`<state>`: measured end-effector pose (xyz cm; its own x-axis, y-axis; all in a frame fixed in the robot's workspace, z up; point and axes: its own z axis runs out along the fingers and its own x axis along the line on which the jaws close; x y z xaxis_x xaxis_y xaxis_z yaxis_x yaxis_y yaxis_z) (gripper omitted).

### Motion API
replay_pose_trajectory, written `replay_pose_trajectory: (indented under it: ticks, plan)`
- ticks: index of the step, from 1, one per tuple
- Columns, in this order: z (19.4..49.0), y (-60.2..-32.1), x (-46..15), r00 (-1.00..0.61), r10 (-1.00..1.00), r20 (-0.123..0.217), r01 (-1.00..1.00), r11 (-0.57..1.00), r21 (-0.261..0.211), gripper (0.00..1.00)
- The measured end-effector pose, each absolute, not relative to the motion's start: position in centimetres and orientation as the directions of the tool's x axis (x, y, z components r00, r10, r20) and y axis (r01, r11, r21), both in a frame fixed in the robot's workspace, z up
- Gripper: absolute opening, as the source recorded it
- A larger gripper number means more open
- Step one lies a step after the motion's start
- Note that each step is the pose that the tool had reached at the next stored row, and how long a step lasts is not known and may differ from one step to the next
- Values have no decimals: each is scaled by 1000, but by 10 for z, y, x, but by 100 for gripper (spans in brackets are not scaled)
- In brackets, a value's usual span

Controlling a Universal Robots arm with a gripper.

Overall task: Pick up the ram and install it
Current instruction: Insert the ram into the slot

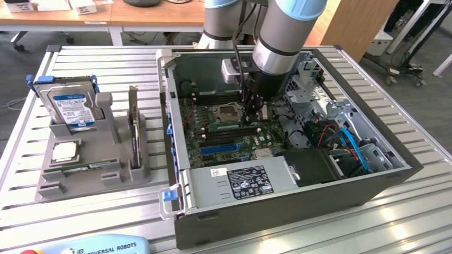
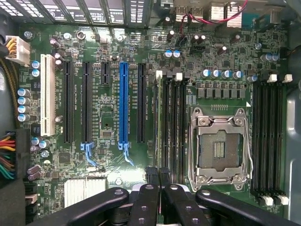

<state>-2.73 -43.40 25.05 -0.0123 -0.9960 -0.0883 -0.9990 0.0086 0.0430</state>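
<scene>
1. The hand has its fingers drawn together, close to touching. It reaches deep into the open case, tips down over the memory slots.
2. The ram stands on edge among those slots. In the exterior view it lies at 9 o'clock from the hand, just beside the fingertips. The socket is at its 12 o'clock and the blue slot near its 6 o'clock.
3. I cannot tell whether the fingers pinch the ram's top edge or only bear on it, because the end nearest the hand is hidden behind the arm.
4. Step, as I judge it: the pick-up looks done and the install is in hand, with the stick at its slot. I cannot tell whether it is fully seated.
5. Seating would call for a straight, even push down the slot's line. The stick must be square to the slot, and the white clips at the slot ends must be free to close on it.
6. The ram looks like a long, narrow, thin green strip, showing its flat face in the exterior view. Its chips are too small to make out. Being so thin, it would likely bind or flex if pressed askew.
7. Further out, the case rests on a slatted tabletop. At the case's 9 o'clock a grey holder carries a hard drive, a silver chip and another green stick.
</scene>
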Motion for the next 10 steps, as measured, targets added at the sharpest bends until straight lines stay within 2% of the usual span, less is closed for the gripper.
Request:
replay_pose_trajectory:
  ticks: [10]
  plan:
    - [247,-433,-27,-12,-996,-86,-999,9,43,12]
